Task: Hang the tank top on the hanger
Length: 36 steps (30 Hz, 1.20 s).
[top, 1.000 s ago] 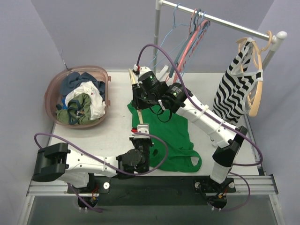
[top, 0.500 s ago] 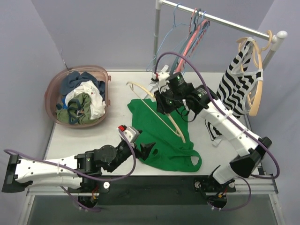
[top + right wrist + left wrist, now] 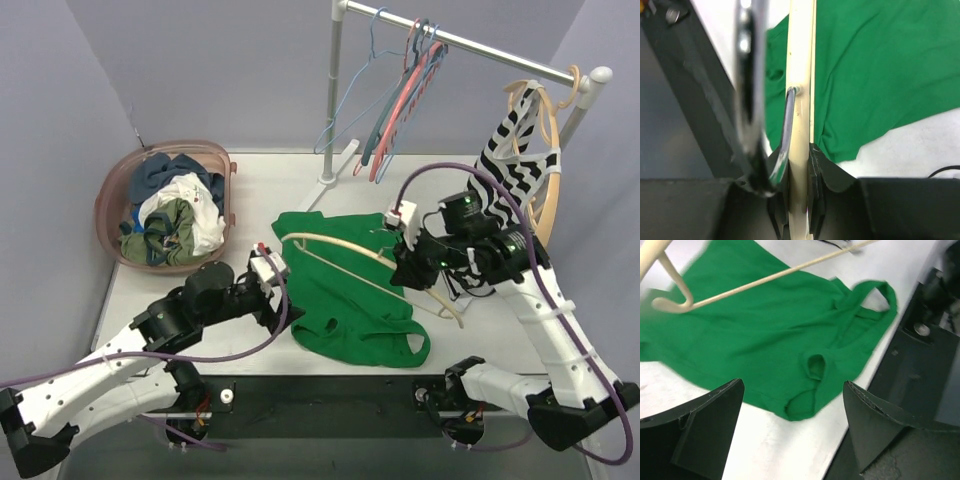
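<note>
The tank top [image 3: 350, 295] is spread on the table [image 3: 250, 190], near the middle and close to the near edge. Its straps are turned toward the arm bases, and one strap loop is seen at the near right corner of the cloth. In the left wrist view the tank top [image 3: 765, 335] is wrinkled around a small fold near its lower border.

The hanger [image 3: 340, 244] is held across the far part of the tank top, its long body running from the left side of the cloth to the right one. Whether it touches the cloth cannot be told. The right end effector [image 3: 408, 272] is pressed together on it. In the right wrist view the fingers [image 3: 816, 175] are seen pinching the cream body of the hanger [image 3: 801, 75], beside its blurred metal hook [image 3: 750, 100].

The left end effector [image 3: 792, 390] is spread wide and nothing is held in it. It is placed at the left near border of the tank top, with both fingers [image 3: 710, 425] apart from the cloth. One curved end of the hanger [image 3: 670, 302] is visible above them.

A basket [image 3: 110, 190] of clothes is placed at the far left of the table. A zebra-striped top [image 3: 505, 180] is hung on the rail [image 3: 480, 48] behind.
</note>
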{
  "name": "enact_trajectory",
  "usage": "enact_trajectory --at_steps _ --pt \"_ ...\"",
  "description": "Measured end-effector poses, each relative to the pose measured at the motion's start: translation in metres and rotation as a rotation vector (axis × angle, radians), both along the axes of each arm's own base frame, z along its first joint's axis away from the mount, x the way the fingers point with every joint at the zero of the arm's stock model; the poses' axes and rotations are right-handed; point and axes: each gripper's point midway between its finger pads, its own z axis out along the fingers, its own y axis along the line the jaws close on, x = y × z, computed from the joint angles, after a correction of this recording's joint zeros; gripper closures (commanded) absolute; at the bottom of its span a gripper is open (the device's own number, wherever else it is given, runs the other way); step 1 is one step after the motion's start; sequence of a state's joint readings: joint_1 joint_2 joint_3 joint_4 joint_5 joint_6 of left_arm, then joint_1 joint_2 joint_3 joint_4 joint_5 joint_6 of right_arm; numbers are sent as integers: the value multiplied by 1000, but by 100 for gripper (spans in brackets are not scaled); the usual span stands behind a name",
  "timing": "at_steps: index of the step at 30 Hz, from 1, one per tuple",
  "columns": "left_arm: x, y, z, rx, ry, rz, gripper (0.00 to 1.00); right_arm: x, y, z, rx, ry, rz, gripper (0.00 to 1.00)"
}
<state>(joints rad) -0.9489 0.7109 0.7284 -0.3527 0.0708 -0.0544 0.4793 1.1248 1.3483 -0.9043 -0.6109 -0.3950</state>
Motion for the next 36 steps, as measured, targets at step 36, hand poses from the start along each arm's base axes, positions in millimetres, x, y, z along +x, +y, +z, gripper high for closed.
enact_trajectory --at_steps 36 --pt "6 -93 -151 -263 705 580 40 -51 -79 -48 -97 27 13 100"
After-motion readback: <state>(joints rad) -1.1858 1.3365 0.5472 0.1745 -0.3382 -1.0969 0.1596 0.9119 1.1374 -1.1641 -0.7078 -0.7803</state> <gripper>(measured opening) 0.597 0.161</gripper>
